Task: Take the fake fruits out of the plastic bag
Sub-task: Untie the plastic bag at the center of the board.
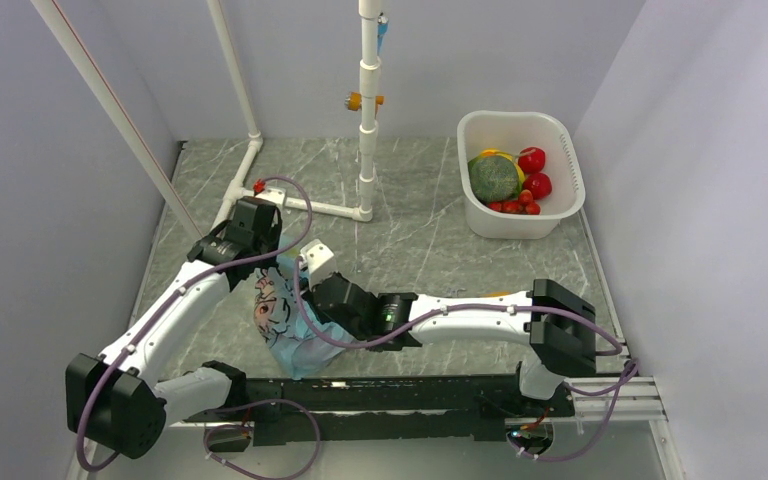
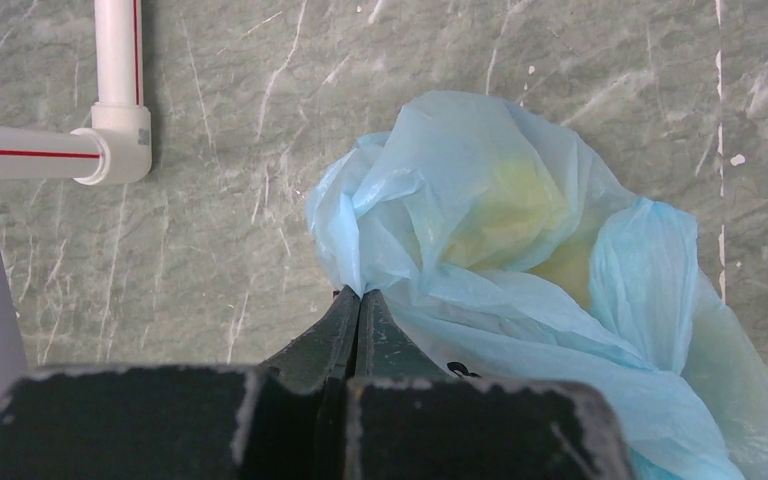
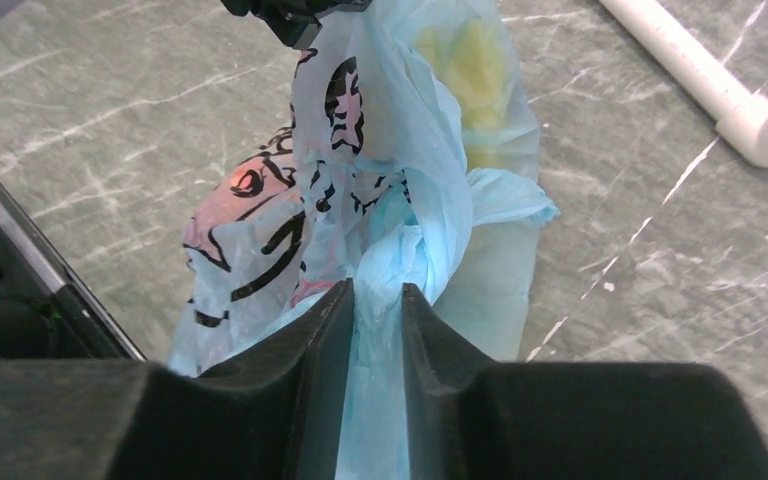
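The light-blue plastic bag [image 1: 285,330] with its pink-and-white cartoon print hangs between my two grippers near the front left of the table. My left gripper [image 2: 360,292] is shut on a thin fold of the bag's [image 2: 560,300] rim. A yellow fruit [image 2: 510,205] shows dimly through the film; its kind cannot be told. My right gripper [image 3: 375,292] is closing on a twisted blue strand of the bag [image 3: 260,250]. The yellow fruit [image 3: 475,60] shows through the far side. From above, the left gripper [image 1: 278,257] sits just behind the right gripper [image 1: 310,298].
A white tub [image 1: 562,135] at the back right holds a dark green melon [image 1: 495,178], red round fruits [image 1: 532,158] and cherry tomatoes [image 1: 520,203]. A white pipe frame [image 1: 368,110] stands at the back centre, with its foot [image 2: 120,110] close to the bag.
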